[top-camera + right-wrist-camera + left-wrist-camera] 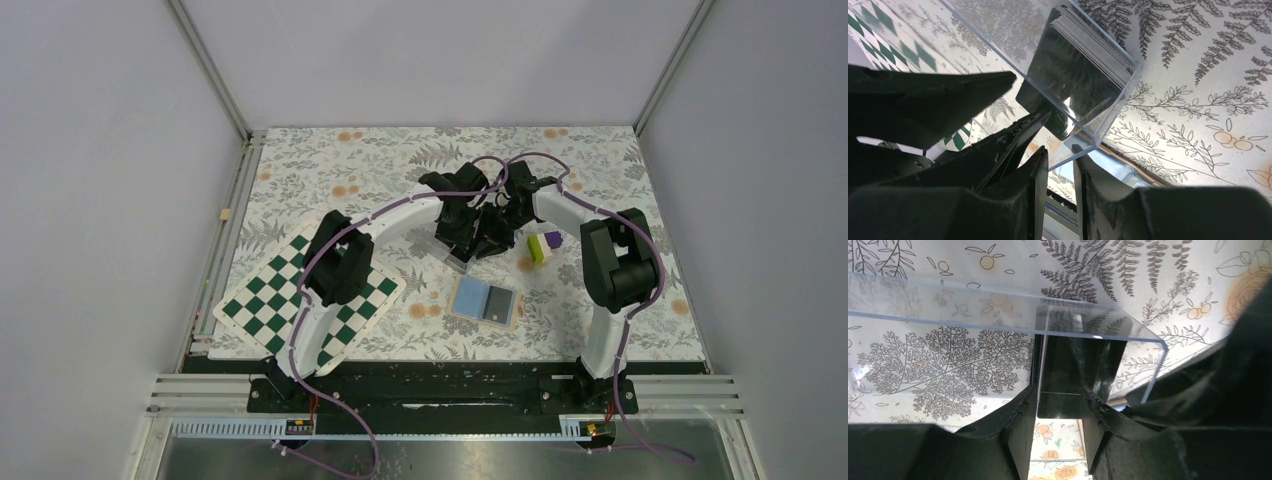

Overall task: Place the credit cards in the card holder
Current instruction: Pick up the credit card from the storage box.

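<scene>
Left gripper (1058, 392) still part open, near edges of one card (1058, 372), long axis pointing out of clear box (948, 305) mouth. Right gripper (1060, 150) pinched on box wall, rest of credit cards (1088, 50) inside. Card holder (485, 302) lies open, toward near edge from both grippers, mid-table. My guess: left arm carries the card that way.

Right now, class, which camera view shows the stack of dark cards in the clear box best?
The right wrist view: the credit cards show as a stack with separate edges inside the clear box. The left wrist view shows only a dark slab through the box wall. In the top external view the arms cover them.
</scene>
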### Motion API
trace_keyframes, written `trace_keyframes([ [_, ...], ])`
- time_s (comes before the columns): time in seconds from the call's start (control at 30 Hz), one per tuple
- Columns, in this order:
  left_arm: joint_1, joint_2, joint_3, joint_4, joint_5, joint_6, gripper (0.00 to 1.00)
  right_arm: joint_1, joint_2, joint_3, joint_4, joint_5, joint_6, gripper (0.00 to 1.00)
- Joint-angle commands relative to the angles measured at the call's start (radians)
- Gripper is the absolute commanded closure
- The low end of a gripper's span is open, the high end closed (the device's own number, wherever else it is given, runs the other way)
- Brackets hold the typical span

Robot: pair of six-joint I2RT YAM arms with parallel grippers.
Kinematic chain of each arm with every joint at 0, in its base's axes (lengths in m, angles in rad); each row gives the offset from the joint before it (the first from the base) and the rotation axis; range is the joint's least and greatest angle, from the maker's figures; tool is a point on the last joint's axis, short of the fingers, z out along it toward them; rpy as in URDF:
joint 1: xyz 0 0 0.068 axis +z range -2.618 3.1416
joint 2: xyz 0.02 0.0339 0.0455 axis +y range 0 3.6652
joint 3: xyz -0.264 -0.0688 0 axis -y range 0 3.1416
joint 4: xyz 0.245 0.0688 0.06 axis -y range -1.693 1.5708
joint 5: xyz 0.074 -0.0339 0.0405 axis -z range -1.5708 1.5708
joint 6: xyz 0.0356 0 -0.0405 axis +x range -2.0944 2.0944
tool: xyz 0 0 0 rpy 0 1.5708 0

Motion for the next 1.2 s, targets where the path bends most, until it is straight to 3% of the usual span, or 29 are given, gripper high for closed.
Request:
trace_keyframes([
  [0.0, -0.005, 0.017, 0.034, 0.005, 0.002, -0.003, 0.59, 0.01, 0.012, -0.007, -0.003, -0.028, -0.014, 0.68],
  [0.13, -0.004, 0.024, 0.033, 0.005, 0.01, -0.005, 0.58, 0.01, 0.012, -0.009, -0.003, -0.03, -0.015, 0.68],
  [0.23, -0.005, 0.028, 0.032, 0.007, 0.029, -0.006, 0.7, 0.009, 0.014, -0.009, -0.003, -0.029, -0.016, 0.68],
  [0.37, -0.004, 0.015, 0.009, 0.038, 0.067, -0.013, 0.76, 0.009, 0.013, -0.011, -0.002, -0.029, -0.018, 0.68],
  [0.5, -0.004, -0.005, -0.003, 0.051, 0.078, -0.02, 0.89, 0.009, 0.008, -0.015, -0.002, -0.027, -0.018, 0.68],
  [0.9, -0.005, -0.091, -0.018, 0.072, 0.058, -0.026, 0.92, 0.009, 0.003, -0.018, -0.002, -0.024, -0.015, 0.69],
  [1.17, -0.005, -0.128, -0.048, 0.1, 0.08, -0.036, 0.88, 0.01, 0.002, -0.022, -0.003, -0.023, -0.016, 0.69],
])
